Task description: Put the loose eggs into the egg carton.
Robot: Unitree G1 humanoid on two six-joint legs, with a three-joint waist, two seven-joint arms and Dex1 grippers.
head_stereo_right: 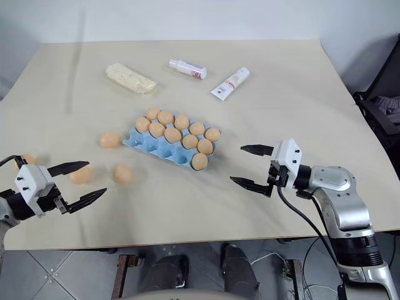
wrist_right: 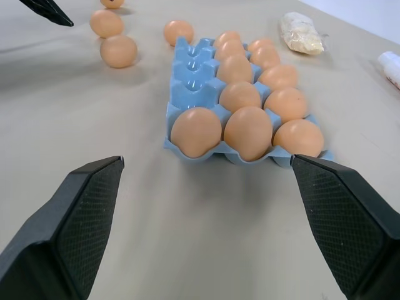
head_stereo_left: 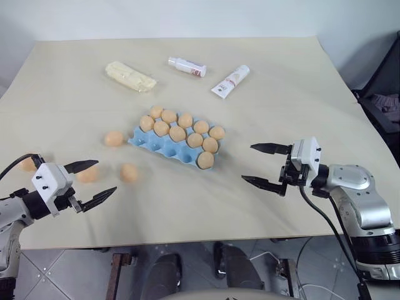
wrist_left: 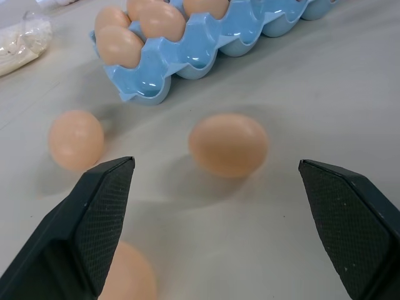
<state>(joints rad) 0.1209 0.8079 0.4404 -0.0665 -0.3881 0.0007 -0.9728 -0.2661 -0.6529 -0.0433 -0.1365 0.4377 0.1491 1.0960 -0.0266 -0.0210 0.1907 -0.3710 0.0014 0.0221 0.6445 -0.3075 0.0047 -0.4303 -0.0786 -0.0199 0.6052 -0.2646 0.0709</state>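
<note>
The light blue egg carton [head_stereo_left: 152,145] lies mid-table, its far two rows filled with several tan eggs [head_stereo_left: 177,133] and one more in the near row's right end cup [head_stereo_left: 205,160]. Several loose eggs lie left of it: one beside the carton [head_stereo_left: 114,138], one nearer the front [head_stereo_left: 129,172], one by my left fingers [head_stereo_left: 87,175] and one farther left [head_stereo_left: 27,164]. My left gripper [head_stereo_left: 105,177] is open and empty, pointing at the nearer egg [wrist_left: 229,144]. My right gripper [head_stereo_left: 248,162] is open and empty, right of the carton [wrist_right: 187,94] and facing its end.
A pale yellow wrapped block [head_stereo_left: 130,76], a small white bottle [head_stereo_left: 186,66] and a white tube [head_stereo_left: 230,81] lie at the back of the table. The table's front edge [head_stereo_left: 187,240] runs just below both grippers. A dark chair [head_stereo_left: 381,94] stands at the right.
</note>
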